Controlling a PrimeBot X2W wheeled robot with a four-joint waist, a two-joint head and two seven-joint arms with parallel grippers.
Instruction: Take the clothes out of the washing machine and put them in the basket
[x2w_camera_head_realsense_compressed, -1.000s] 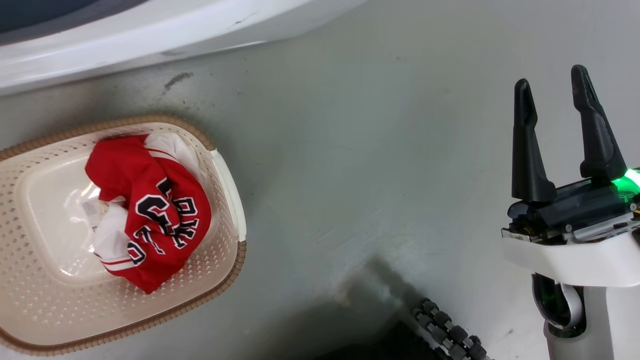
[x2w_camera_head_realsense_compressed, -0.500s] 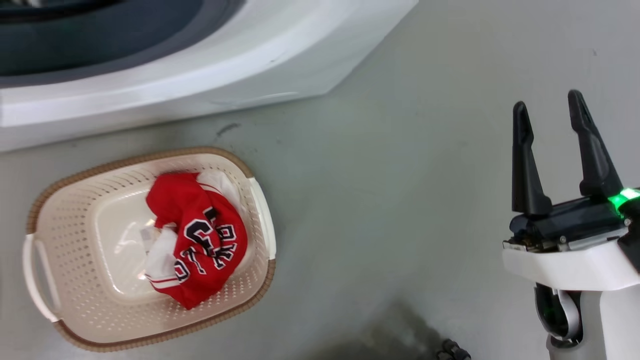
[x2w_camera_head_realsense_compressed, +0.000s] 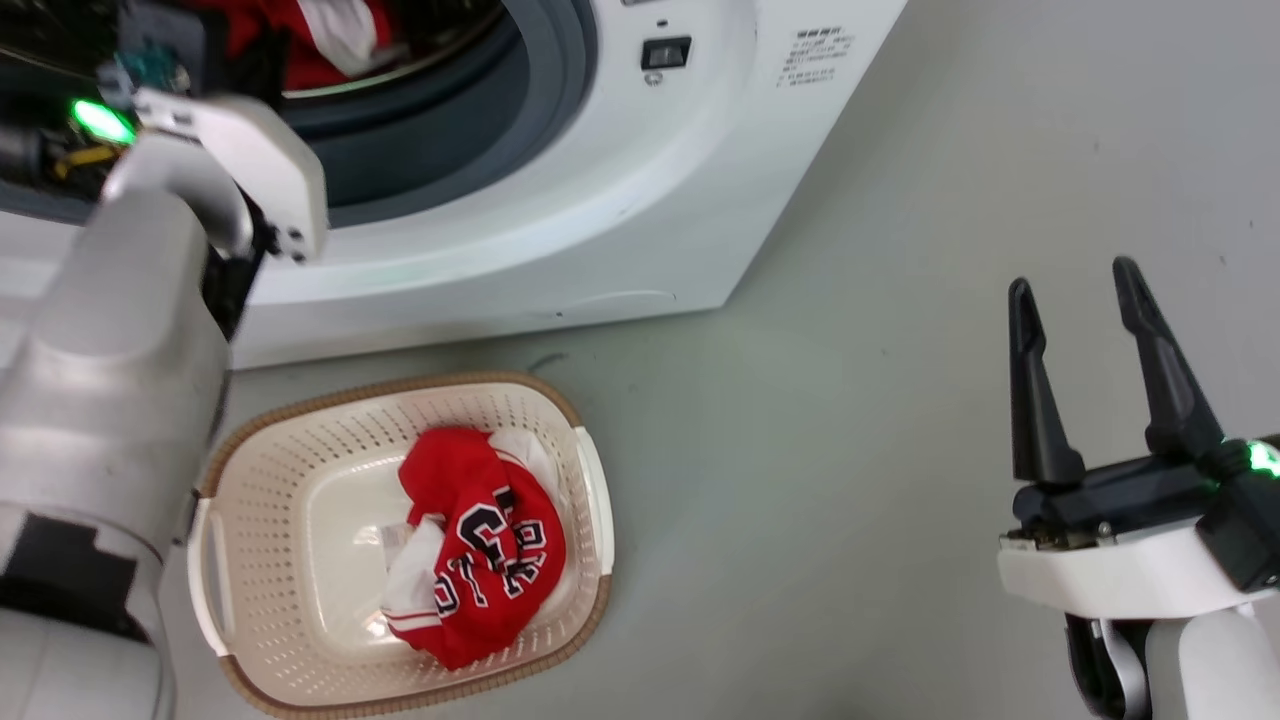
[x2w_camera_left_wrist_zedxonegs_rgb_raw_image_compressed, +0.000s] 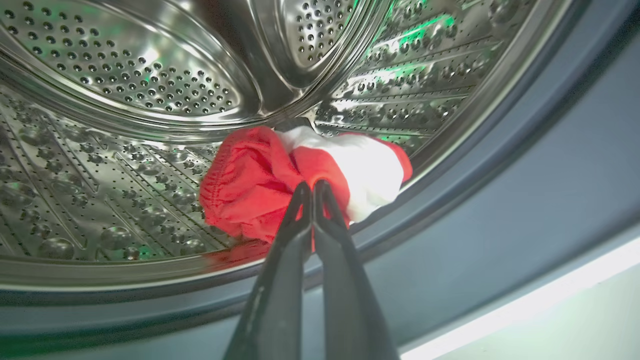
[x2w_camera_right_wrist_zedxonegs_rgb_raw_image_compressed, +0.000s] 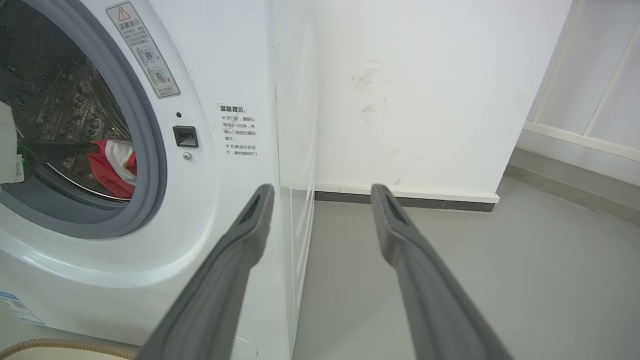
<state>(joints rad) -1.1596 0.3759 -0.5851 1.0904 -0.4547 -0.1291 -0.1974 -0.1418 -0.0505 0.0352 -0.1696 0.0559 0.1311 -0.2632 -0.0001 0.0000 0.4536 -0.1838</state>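
The white washing machine (x2w_camera_head_realsense_compressed: 620, 200) stands with its round opening uncovered. Inside the steel drum lies a bunched red and white garment (x2w_camera_left_wrist_zedxonegs_rgb_raw_image_compressed: 260, 180) of the clothes, and my left gripper (x2w_camera_left_wrist_zedxonegs_rgb_raw_image_compressed: 312, 187) is shut on its fold near the drum's front lip. The pale left forearm (x2w_camera_head_realsense_compressed: 120, 380) reaches up into the opening, where red cloth (x2w_camera_head_realsense_compressed: 300, 30) shows. On the floor before the washer sits the cream basket (x2w_camera_head_realsense_compressed: 270, 460), holding a red jersey (x2w_camera_head_realsense_compressed: 480, 540) with black-and-white lettering. Far to the right, my right gripper (x2w_camera_head_realsense_compressed: 1075, 285) hangs open over bare floor, holding nothing.
Grey floor (x2w_camera_head_realsense_compressed: 850, 450) stretches to the right of the washer and basket. In the right wrist view a white wall (x2w_camera_right_wrist_zedxonegs_rgb_raw_image_compressed: 410, 100) with a dark skirting stands behind the washer's side. The door latch slot (x2w_camera_head_realsense_compressed: 665, 52) sits on the washer's front panel.
The head camera has swung up and away, bringing the washer's opening and my left arm into the picture. The basket and its jersey lie as before. The right gripper stays open.
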